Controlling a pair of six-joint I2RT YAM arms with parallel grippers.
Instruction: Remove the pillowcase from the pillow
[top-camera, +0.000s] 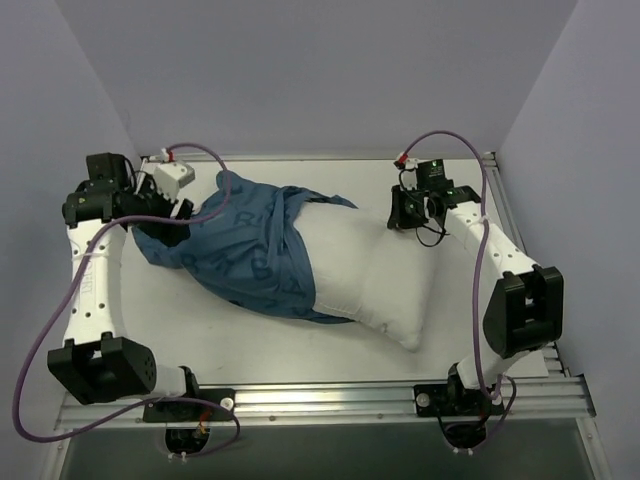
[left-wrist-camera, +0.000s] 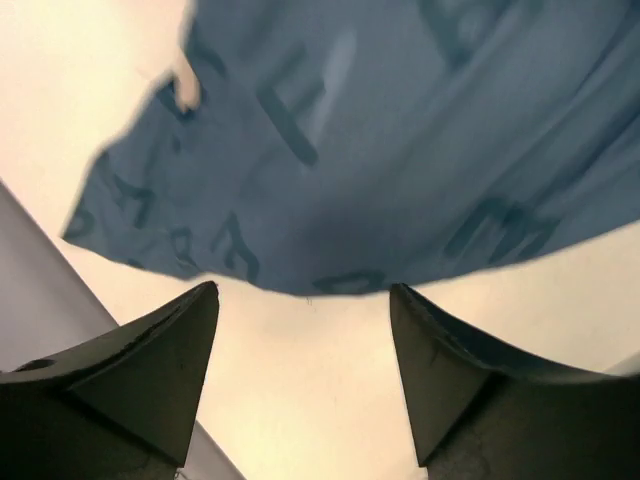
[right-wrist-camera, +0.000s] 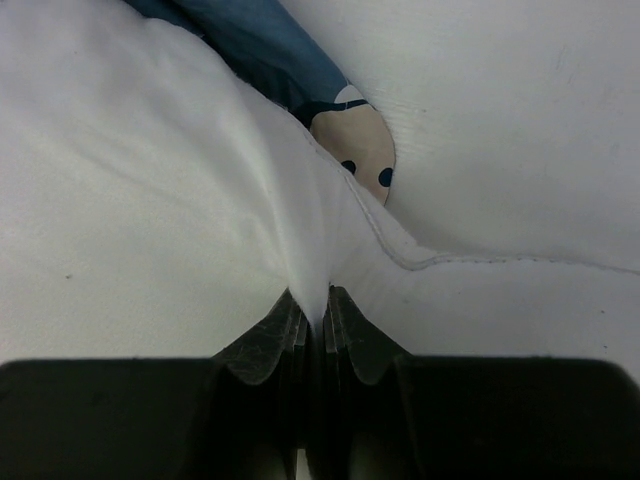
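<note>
Centre blocked, near and far edges passable.
The pillow and the bunched pillowcase fill the mid-table, leaving bare strips front and back. The side wall crowds the left gripper; fabric hangs just past its spread jaws.

Blue pillowcase (lettered) covering half white pillow.

The setting is a robotics laboratory test cell. A plain white desk is enclosed at the back and on both sides by bare pale-lilac panels, and aluminium rails run along its near and far edges. Two white-and-black jointed machines, the left arm and the right arm, are mounted at the near rail, and purple cables loop loosely from their bases up to their wrists.
</note>
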